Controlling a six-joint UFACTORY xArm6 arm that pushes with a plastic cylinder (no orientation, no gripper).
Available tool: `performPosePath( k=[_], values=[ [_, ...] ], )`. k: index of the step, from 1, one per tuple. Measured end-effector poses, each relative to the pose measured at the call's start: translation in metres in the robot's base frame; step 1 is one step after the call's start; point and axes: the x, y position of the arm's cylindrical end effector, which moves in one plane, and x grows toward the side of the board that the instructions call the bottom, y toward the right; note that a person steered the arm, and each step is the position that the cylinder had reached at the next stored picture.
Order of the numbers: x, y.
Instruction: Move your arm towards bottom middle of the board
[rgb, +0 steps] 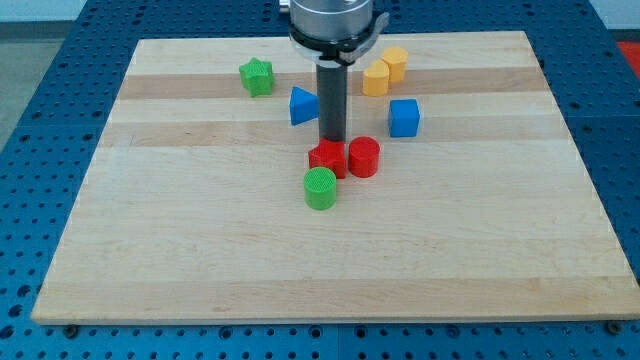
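My tip (332, 141) stands near the board's middle, just above the red star-like block (327, 159) in the view, touching or almost touching its top edge. A red cylinder (364, 157) sits right beside that block on its right. A green cylinder (320, 188) lies just below them. A blue triangle (303, 106) is to the left of the rod. A blue cube (404, 117) is to its right.
A green star-like block (257, 76) lies at the upper left. Two yellow blocks (377, 78) (396, 62) sit together at the upper middle right. The wooden board (200, 250) rests on a blue perforated table.
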Motion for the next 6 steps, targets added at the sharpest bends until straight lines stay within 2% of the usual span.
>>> performPosePath(
  k=[3,4,5,6],
  values=[
    [-0.006,-0.021],
    [-0.01,-0.052],
    [0.017,-0.087],
    [0.098,-0.11]
  ],
)
